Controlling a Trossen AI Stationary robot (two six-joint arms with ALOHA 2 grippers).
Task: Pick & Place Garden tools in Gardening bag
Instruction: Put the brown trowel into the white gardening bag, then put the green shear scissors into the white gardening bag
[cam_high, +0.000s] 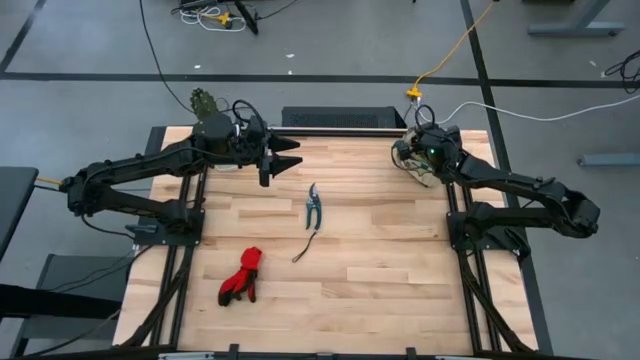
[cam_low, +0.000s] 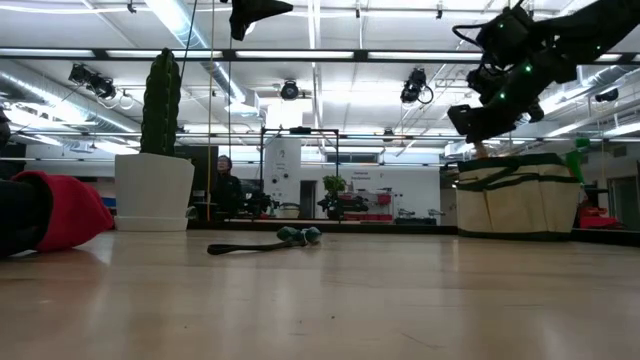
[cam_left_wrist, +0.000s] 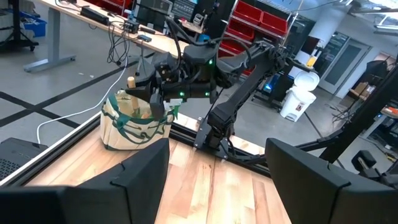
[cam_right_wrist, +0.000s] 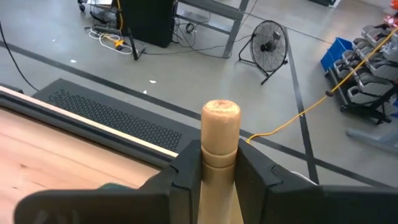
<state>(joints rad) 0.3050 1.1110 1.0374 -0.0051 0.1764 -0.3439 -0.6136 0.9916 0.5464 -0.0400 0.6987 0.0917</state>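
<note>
My right gripper (cam_high: 414, 150) hangs over the beige, green-trimmed gardening bag (cam_low: 515, 195) at the table's far right corner, shut on the wooden handle of a trowel (cam_right_wrist: 221, 124). The trowel's blade is hidden. The pruning shears (cam_high: 313, 205) lie flat at mid-table. A thin dark cord (cam_high: 303, 248) lies just nearer, and the red gloves (cam_high: 242, 275) lie nearer still, to the left. My left gripper (cam_high: 285, 152) hovers open and level, high over the far left of the table, touching nothing. My right gripper pinches the trowel's wooden handle (cam_right_wrist: 221, 149) between its two fingers, a little below the rounded free end. The fingers lie across the handle, slanting slightly down from the table's right. The handle stands upright above the bag's mouth (cam_left_wrist: 131, 82); its lower part is hidden.
A white pot with a tall cactus (cam_low: 155, 185) stands at the far left corner behind my left arm. A dark perforated panel (cam_high: 335, 117) runs along the far edge. Something green (cam_low: 575, 165) sticks out at the bag's side. Bare wood (cam_high: 380, 290) lies toward the near right.
</note>
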